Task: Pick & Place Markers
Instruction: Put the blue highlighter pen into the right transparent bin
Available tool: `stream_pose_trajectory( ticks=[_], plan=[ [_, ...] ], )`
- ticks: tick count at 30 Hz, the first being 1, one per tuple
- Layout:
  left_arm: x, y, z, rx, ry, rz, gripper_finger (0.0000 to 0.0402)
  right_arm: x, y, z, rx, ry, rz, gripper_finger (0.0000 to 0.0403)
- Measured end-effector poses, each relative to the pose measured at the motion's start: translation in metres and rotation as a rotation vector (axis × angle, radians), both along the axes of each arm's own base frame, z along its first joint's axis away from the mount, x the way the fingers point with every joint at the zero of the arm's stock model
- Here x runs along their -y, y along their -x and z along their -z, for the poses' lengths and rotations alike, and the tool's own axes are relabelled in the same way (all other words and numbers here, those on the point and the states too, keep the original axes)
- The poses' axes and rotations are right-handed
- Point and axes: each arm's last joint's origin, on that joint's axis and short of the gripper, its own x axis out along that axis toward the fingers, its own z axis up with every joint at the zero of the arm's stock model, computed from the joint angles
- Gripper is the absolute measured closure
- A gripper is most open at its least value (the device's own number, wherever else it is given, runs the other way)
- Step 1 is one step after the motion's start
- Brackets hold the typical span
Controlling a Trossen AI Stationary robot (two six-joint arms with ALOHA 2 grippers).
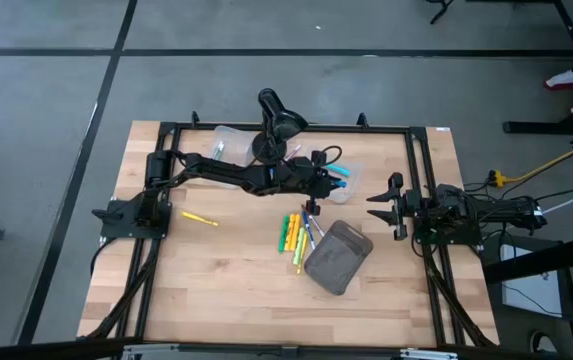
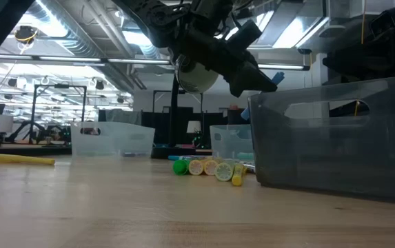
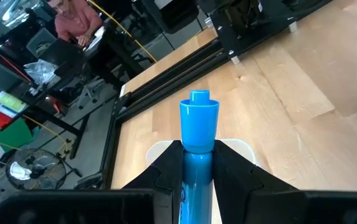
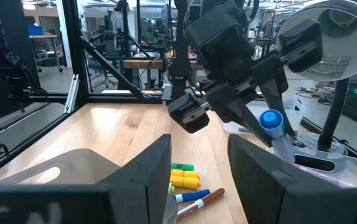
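Observation:
My left gripper [image 1: 330,181] reaches across from the table's left and is shut on a blue marker [image 3: 198,118], held above a clear tub [image 1: 350,186]. The right wrist view shows this marker's round end [image 4: 270,121] over the tub [image 4: 328,163]. Several yellow, green, blue and red markers [image 1: 297,236] lie flat in a loose pile on the table, also in the low view [image 2: 208,167] and the right wrist view [image 4: 185,178]. One yellow marker [image 1: 198,218] lies alone toward the left. My right gripper [image 1: 380,205] waits open at the right, its fingers apart [image 4: 200,152]. My left gripper pinches the blue marker's barrel [image 3: 197,163] between its two fingers, just behind the wider cap. The marker lies along the fingers, and its cap end [image 3: 199,98] sticks out past the fingertips. It is lifted clear and slants down toward the clear tub [image 3: 158,150].
A grey translucent bin [image 1: 338,258] sits right of the marker pile and fills the low view's right side [image 2: 335,138]. A black desk lamp [image 1: 277,122] and a second clear tub [image 1: 228,142] stand near the far edge. Black frame rails [image 1: 421,180] run along both sides.

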Motion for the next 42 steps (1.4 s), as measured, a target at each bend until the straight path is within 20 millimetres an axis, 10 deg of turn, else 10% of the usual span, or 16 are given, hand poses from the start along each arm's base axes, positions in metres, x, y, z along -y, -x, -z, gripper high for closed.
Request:
stream_pose_trajectory(
  ticks=[42],
  plan=[
    [-0.025, 0.006, 0.004, -0.029, 0.013, -0.188, 0.0309, 0.0, 0.0, 0.0, 0.0, 0.0, 0.0, 0.0246]
  ],
)
